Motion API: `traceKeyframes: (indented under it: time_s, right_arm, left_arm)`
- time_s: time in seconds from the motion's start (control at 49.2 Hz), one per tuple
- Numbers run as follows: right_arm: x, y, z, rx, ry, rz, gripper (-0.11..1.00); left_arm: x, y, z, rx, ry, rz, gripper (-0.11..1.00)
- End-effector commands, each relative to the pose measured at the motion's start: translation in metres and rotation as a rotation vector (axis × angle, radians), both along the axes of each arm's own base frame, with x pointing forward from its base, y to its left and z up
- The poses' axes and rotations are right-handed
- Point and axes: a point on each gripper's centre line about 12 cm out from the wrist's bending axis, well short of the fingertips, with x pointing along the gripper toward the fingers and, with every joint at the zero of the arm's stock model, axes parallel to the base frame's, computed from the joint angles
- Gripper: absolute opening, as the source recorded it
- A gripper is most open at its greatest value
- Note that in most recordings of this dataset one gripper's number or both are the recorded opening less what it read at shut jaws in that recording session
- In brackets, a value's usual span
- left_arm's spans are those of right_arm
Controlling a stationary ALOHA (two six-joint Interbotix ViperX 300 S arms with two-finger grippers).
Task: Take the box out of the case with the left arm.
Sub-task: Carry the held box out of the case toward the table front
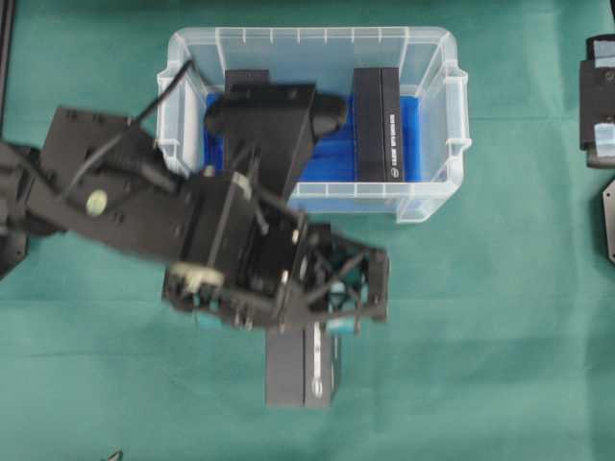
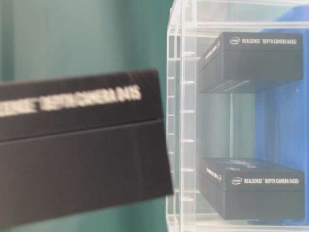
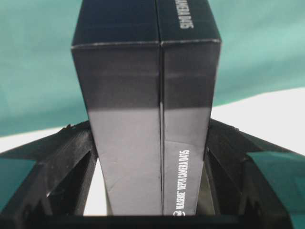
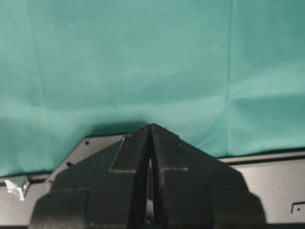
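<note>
A black box (image 1: 300, 370) with white lettering lies outside the case, in front of its near wall over the green cloth. My left gripper (image 1: 304, 322) is shut on the middle of it. In the left wrist view the box (image 3: 147, 95) fills the gap between both black fingers (image 3: 71, 157). From table level the held box (image 2: 82, 145) looks tilted and blurred. The clear case (image 1: 307, 36) with a blue floor stands behind, holding two more black boxes (image 1: 377, 125), one partly hidden under the arm. My right gripper (image 4: 150, 126) is shut and empty.
The left arm (image 1: 115, 192) crosses the case's front left corner. Seen from table level, the case wall (image 2: 181, 121) stands right of the held box, with the two boxes (image 2: 251, 60) inside. Black equipment (image 1: 601, 96) sits at the right edge.
</note>
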Motion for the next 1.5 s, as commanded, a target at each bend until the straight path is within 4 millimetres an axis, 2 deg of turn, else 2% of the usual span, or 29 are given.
traceKeyframes:
  time_s: [0.0, 0.183, 0.65, 0.853, 1.239, 1.483]
  right_arm:
    - [0.001, 0.0, 0.003, 0.002, -0.015, -0.001, 0.0]
    - [0.001, 0.0, 0.003, 0.004, -0.016, -0.002, 0.0]
    - [0.001, 0.0, 0.003, 0.004, -0.014, -0.002, 0.0]
    - [0.001, 0.0, 0.003, 0.004, -0.013, -0.002, 0.0]
    - [0.001, 0.001, 0.003, 0.005, -0.013, -0.002, 0.0]
    - [0.002, 0.001, 0.002, 0.006, -0.011, -0.003, 0.0]
  left_arm:
    - [-0.008, -0.002, 0.019, -0.011, -0.053, 0.0, 0.61]
    - [-0.008, -0.002, 0.016, 0.002, -0.046, 0.0, 0.61]
    - [-0.009, -0.005, -0.018, 0.025, 0.024, -0.001, 0.61]
    - [-0.008, -0.004, -0.048, 0.043, 0.038, -0.001, 0.61]
    - [-0.005, 0.001, -0.119, 0.069, 0.047, 0.0, 0.61]
    - [-0.001, 0.003, -0.154, 0.064, 0.023, -0.003, 0.6]
